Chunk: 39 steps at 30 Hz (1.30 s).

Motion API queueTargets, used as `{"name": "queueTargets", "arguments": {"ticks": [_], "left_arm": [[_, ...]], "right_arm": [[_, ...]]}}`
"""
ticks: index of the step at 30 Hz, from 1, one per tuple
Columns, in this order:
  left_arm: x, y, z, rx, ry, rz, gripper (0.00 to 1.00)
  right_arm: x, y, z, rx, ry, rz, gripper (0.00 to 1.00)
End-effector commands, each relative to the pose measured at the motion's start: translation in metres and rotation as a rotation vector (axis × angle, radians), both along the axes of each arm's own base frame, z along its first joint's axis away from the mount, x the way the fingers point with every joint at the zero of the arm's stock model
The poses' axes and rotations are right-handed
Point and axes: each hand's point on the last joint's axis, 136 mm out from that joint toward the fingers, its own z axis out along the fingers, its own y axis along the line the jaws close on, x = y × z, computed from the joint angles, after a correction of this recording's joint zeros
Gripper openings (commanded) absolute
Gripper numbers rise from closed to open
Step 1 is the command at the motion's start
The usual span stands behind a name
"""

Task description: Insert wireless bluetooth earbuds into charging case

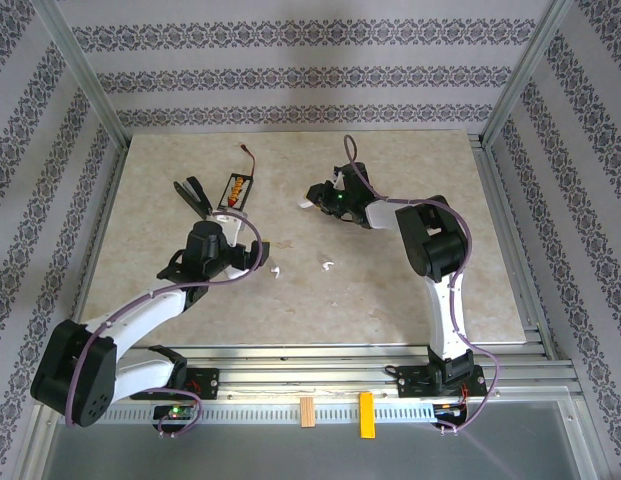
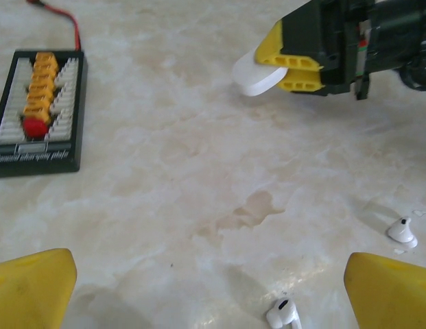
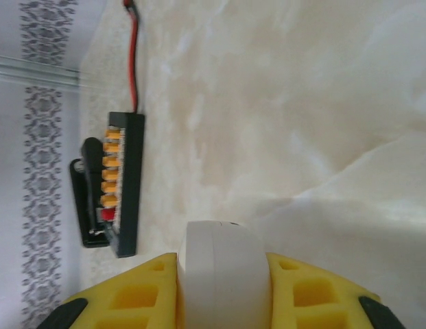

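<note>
1. Looking from above, two earbuds (image 1: 277,271) lie loose on the table (image 1: 390,300), apart from the charging case (image 1: 306,204).
2. Left wrist: the left gripper (image 2: 213,288) gapes wide and empty. Centre it over the nearer earbud (image 2: 285,315), then lower gently.
3. Right wrist: the right gripper (image 3: 223,288) clamps the charging case, which looks closed. Hold it level and steady.

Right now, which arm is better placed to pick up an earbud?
Left. The left gripper hangs open near both earbuds on the table; the right gripper is shut on the charging case.
</note>
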Motion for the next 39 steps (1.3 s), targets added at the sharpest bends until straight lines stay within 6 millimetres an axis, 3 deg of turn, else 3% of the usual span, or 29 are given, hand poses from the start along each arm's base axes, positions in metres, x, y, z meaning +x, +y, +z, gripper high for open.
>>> {"name": "queueTargets", "arguments": {"ticks": [1, 6, 13, 17, 21, 28, 33, 39], "left_arm": [[-0.007, 0.017, -0.021, 0.008, 0.136, 0.136, 0.99], [-0.014, 0.035, -0.040, 0.018, 0.263, 0.272, 0.99], [-0.025, 0.047, -0.062, 0.010, 0.405, 0.390, 0.99], [-0.028, 0.050, -0.068, -0.007, 0.469, 0.434, 0.99], [-0.032, 0.058, -0.073, -0.029, 0.534, 0.502, 0.99], [-0.025, 0.070, -0.079, -0.248, 0.597, 0.577, 0.99], [-0.024, 0.087, -0.079, -0.412, 0.605, 0.659, 0.99], [-0.032, 0.104, -0.086, -0.457, 0.617, 0.718, 0.99]], "right_arm": [[0.000, -0.005, -0.017, -0.123, -0.012, 0.001, 0.22], [0.002, -0.016, -0.017, -0.207, -0.021, -0.008, 0.27], [0.003, -0.037, -0.009, -0.295, -0.052, -0.032, 0.50], [-0.002, -0.050, 0.007, -0.370, -0.115, -0.033, 0.68], [-0.013, -0.051, 0.036, -0.410, -0.263, 0.034, 0.77], [-0.062, -0.011, 0.071, -0.533, -0.654, 0.409, 0.82], [-0.123, 0.036, 0.084, -0.405, -0.902, 0.771, 0.85], [-0.181, 0.083, 0.083, -0.277, -1.071, 1.093, 0.81]]}}
